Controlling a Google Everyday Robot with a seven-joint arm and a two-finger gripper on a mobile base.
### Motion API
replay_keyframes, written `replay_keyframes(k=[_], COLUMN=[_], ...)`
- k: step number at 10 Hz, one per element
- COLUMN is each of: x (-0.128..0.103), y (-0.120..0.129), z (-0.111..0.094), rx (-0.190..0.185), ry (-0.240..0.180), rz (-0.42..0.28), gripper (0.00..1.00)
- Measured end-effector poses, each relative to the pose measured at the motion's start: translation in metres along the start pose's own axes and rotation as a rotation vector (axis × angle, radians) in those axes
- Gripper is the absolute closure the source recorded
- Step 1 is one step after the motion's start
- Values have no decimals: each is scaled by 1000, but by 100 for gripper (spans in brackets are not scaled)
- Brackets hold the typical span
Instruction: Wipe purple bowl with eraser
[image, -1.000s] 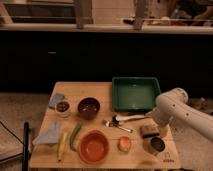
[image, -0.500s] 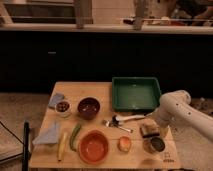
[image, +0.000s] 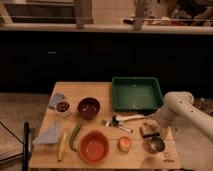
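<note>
Smooth white tubular arm (image: 184, 106), end effector (image: 152, 127) (over table's (image: 100, 90) right edge)

The wooden worktop (image: 107, 90) carries a green tray (image: 137, 108) at its far right. Left of the tray stand the purple bowl (image: 89, 115) and a small white bowl (image: 63, 113) with dark contents, and a blue-grey cloth (image: 56, 99) lies near the far left corner. A second cloth (image: 49, 134) lies at the left edge, beside a long yellow piece (image: 62, 145) and a long green piece (image: 75, 136), possibly a banana and a cucumber. Along the near side sit an orange bowl (image: 94, 147), a round orange thing (image: 124, 144) and a metal cup (image: 153, 145). Utensils (image: 120, 121) lie in the middle. The eraser (image: 148, 131) lies just behind the cup, with the gripper (image: 151, 125) right at it.
</note>
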Motion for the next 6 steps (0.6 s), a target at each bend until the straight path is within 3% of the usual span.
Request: replay_keyframes(k=[1,6], x=[-1,4], y=[-1,0], z=[3,0], rx=[-1,11], ry=[-6,-7], rz=[1,16], gripper=[25,73])
